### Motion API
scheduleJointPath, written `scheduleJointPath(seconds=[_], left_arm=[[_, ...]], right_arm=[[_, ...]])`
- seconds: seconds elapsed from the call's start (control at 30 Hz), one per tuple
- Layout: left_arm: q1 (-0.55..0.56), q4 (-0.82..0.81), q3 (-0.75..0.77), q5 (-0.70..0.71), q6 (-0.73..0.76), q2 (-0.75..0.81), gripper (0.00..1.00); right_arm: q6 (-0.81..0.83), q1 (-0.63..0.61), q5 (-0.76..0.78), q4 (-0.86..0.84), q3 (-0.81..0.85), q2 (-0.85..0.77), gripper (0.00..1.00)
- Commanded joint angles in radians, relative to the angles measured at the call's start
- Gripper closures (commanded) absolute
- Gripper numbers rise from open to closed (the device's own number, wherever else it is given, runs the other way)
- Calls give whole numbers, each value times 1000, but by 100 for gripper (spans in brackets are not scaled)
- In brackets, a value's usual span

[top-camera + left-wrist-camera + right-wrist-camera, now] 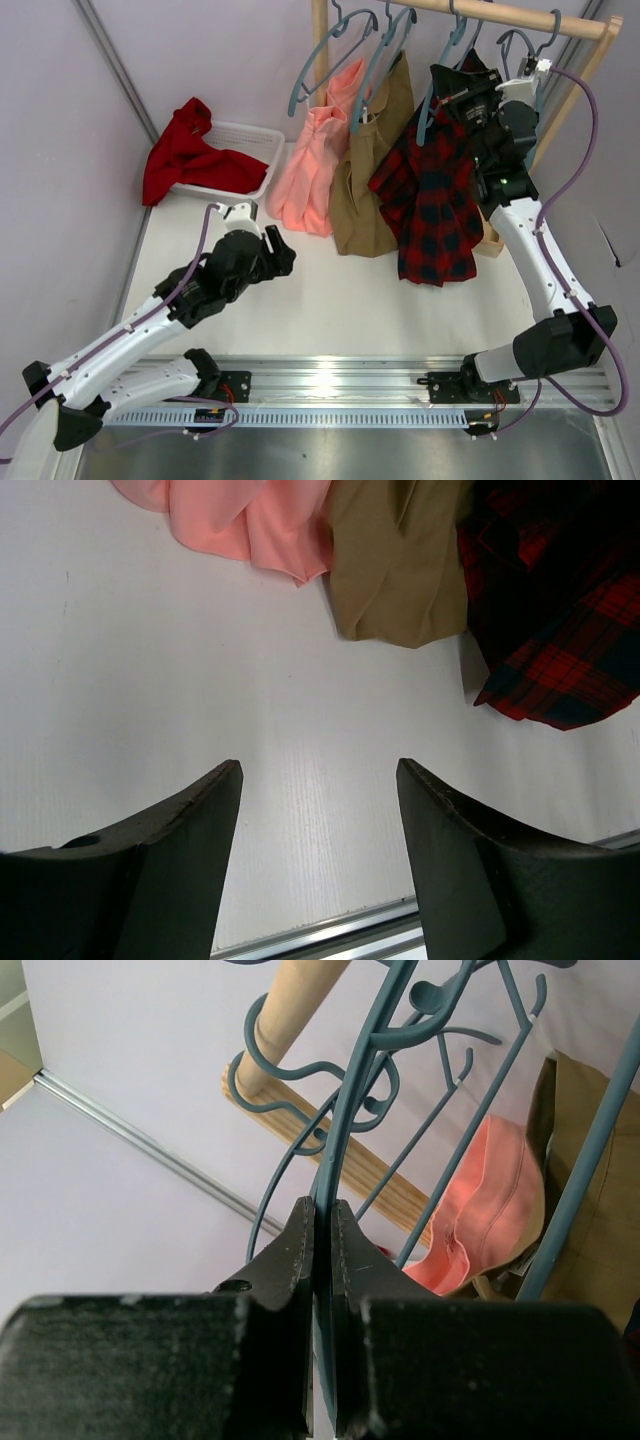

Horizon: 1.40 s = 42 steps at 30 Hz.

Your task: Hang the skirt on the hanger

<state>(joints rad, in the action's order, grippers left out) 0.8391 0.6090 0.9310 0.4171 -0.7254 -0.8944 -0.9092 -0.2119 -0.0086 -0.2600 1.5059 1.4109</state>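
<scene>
The tartan skirt point(432, 205) hangs at the right end of the rack, draped from the blue-grey hanger point(431, 100), with its hem down at the table. My right gripper point(443, 100) is shut on that hanger's thin bar; the right wrist view shows the jaws point(322, 1212) pinching the bar of the hanger point(350, 1110), whose hook is up by the wooden rod point(290, 1005). My left gripper point(277, 250) is open and empty, well above the white table, left of the garments. In the left wrist view the gripper point(318, 767) faces the hems of the pink and tan garments from some distance.
A pink garment point(310, 165) and a tan garment point(372, 175) hang left of the skirt, on their own hangers. Spare hangers point(330, 50) hook on the rod point(520, 15). A plain red cloth point(185, 150) drapes over a white basket point(250, 135) at the back left.
</scene>
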Motion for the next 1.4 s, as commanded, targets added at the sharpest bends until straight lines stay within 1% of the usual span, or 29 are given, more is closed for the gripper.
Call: scheduleJointPath(seconds=[0.0, 0.33, 0.4, 0.43, 0.53, 0.67, 0.7, 0.73, 0.77, 0.8, 0.83, 0.9, 0.93, 0.97, 1.0, 1.03, 1.07, 1.1, 1.13, 1.17, 1.2, 1.23, 1.27, 1.33, 1.37], left_arm=[[-17, -9, 2, 28, 0, 17, 31], [-34, -11, 0, 11, 9, 11, 30], [-40, -12, 5, 3, 11, 11, 30], [-43, -12, 5, -1, 12, 11, 30], [-49, -12, 6, -15, 17, 8, 30], [-57, -9, 17, -17, 21, 12, 30], [-58, -9, 19, -17, 24, 17, 30], [-60, -11, 23, -20, 29, 20, 30], [-60, -9, 23, -21, 30, 22, 30], [-63, -8, 28, -21, 35, 25, 30], [-61, -6, 31, -24, 38, 25, 30], [-64, -5, 34, -26, 41, 26, 30], [-63, -3, 37, -32, 43, 28, 29], [-63, -2, 40, -37, 44, 25, 29], [-63, 1, 52, -41, 50, 25, 29], [-63, 3, 58, -50, 53, 19, 29], [-63, 14, 72, -55, 60, 17, 29], [-63, 20, 89, -60, 69, 15, 29], [-64, 26, 95, -60, 75, 12, 29], [-63, 31, 113, -61, 81, 12, 29], [-63, 41, 117, -61, 95, 14, 28], [-64, 47, 152, -61, 101, 14, 27], [-64, 54, 164, -60, 110, 12, 27], [-66, 72, 216, -58, 145, 8, 22], [-67, 75, 230, -61, 158, -1, 20]], right_arm=[[15, 2, -13, -150, 77, -3, 100], [33, -1, 7, -122, 24, 0, 100], [39, -1, 7, -93, 22, -7, 100], [52, -1, 31, -87, 22, -12, 100], [72, -4, 64, -33, 22, -29, 97], [111, -6, 99, 37, 22, -55, 90], [116, -6, 107, 68, 28, -61, 87], [122, -6, 107, 83, 34, -63, 76], [138, -6, 101, 106, 48, -61, 68], [150, -6, 93, 172, 95, -53, 59], [162, -7, 85, 206, 121, -41, 47], [179, -6, 42, 257, 181, -29, 38], [182, -9, 27, 290, 201, -24, 32], [188, -14, 19, 330, 226, -20, 29], [220, -21, 21, 356, 285, -17, 24], [243, -32, 24, 392, 325, -6, 15], [268, -58, 60, 480, 370, 0, 11], [315, -69, 84, 528, 416, 8, 10], [335, -78, 111, 574, 501, 16, 8], [354, -93, 151, 650, 536, 25, 6], [386, -96, 169, 688, 565, 26, 5], [403, -98, 189, 718, 611, 28, 3], [420, -101, 199, 772, 628, 25, 3], [475, -100, 217, 820, 663, 23, 2], [496, -101, 223, 875, 675, 22, 2]])
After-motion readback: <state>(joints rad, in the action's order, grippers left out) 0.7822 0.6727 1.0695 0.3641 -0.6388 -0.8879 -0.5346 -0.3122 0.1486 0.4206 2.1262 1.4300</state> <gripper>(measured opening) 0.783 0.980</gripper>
